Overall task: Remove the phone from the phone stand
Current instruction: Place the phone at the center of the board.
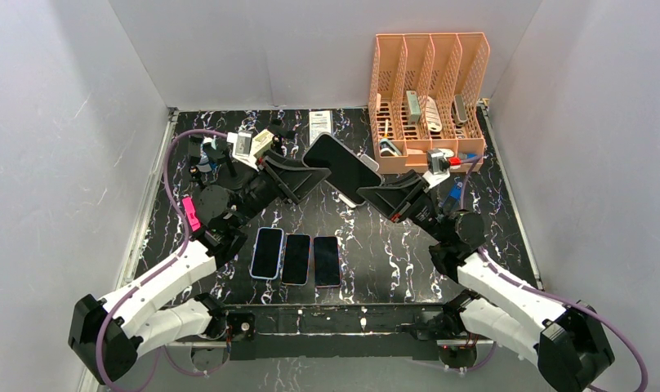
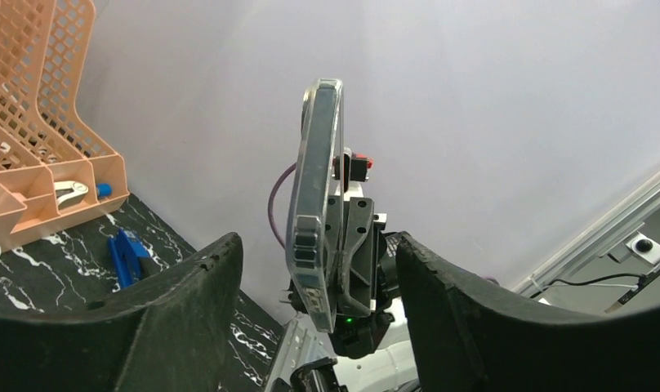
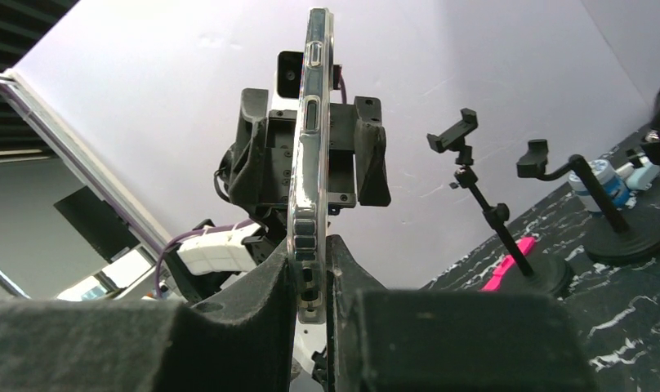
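- The phone (image 1: 343, 167) is up in the air over the middle of the table (image 1: 392, 245), between the two grippers and off either phone stand (image 3: 494, 214).
- From above, its long axis runs diagonally from back-left to front-right, and its dark broad face is turned up toward the camera.
- The right gripper (image 3: 310, 249) is clamped on the phone's front-right end. From that wrist the phone is edge-on, and its long axis points straight away from the fingers (image 3: 261, 310).
- The left gripper (image 2: 317, 253) is spread apart at the phone's back-left end. One finger (image 2: 180, 302) sits on each side of the thin edge, with a gap on both sides.
- Three other phones (image 1: 296, 259) lie flat in a row near the front edge.
- An orange file rack (image 1: 429, 90) stands at the back right.
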